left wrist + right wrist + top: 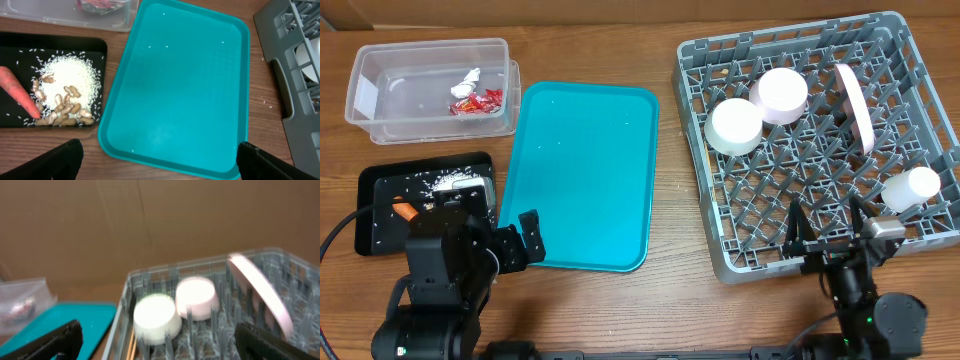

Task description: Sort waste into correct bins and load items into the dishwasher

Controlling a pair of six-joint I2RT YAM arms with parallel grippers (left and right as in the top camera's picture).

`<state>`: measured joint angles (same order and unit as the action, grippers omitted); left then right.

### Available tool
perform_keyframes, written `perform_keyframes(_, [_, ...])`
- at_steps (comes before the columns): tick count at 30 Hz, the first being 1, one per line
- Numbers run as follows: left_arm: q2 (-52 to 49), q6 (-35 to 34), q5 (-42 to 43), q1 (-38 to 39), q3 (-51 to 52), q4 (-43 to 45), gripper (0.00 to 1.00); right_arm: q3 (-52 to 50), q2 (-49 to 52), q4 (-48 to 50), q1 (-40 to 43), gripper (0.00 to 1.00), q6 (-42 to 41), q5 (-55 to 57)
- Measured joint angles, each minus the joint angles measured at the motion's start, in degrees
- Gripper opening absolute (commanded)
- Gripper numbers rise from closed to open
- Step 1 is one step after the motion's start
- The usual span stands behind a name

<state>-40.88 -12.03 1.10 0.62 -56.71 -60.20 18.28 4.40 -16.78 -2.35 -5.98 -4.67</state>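
Note:
The clear tub (380,85) at the back left holds the red wrapper (480,101) and white tissue (468,80). The black tray (375,215) holds white rice (67,80), nut bits (65,107) and the orange carrot (20,92). The grey dish rack (820,230) holds two upturned white bowls (735,126) (779,95), a plate on edge (852,105), a cup (910,188) and chopsticks (135,347) along its left wall. My left gripper (520,240) is open and empty over the teal tray's near left corner. My right gripper (825,232) is open and empty at the rack's near edge.
The teal serving tray (585,175) lies between the bins and the rack, with only a few rice grains on it. A brown cardboard wall (150,225) stands behind the table.

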Motion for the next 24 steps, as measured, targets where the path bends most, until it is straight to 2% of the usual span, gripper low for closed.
perform_keyframes(5, [0.0,0.0,-0.02,0.0,0.07,0.02,1.0,-11.72,-3.45,16.92,0.0,1.0,0.0,0.2])
perform_keyframes(9, [0.0,0.0,-0.02,0.0,0.09,0.04,1.0,-15.93,-3.56,22.03,0.0,1.0,0.02,0.68])
perform_keyframes(17, [0.0,0.0,-0.02,0.0,0.09,0.04,1.0,-17.22,-3.63,12.39,0.0,1.0,3.02,1.53])
perform_keyframes(24, [0.0,0.0,0.0,0.0,0.09,0.02,1.0,-17.22,-3.63,11.8,0.0,1.0,3.65,1.7])
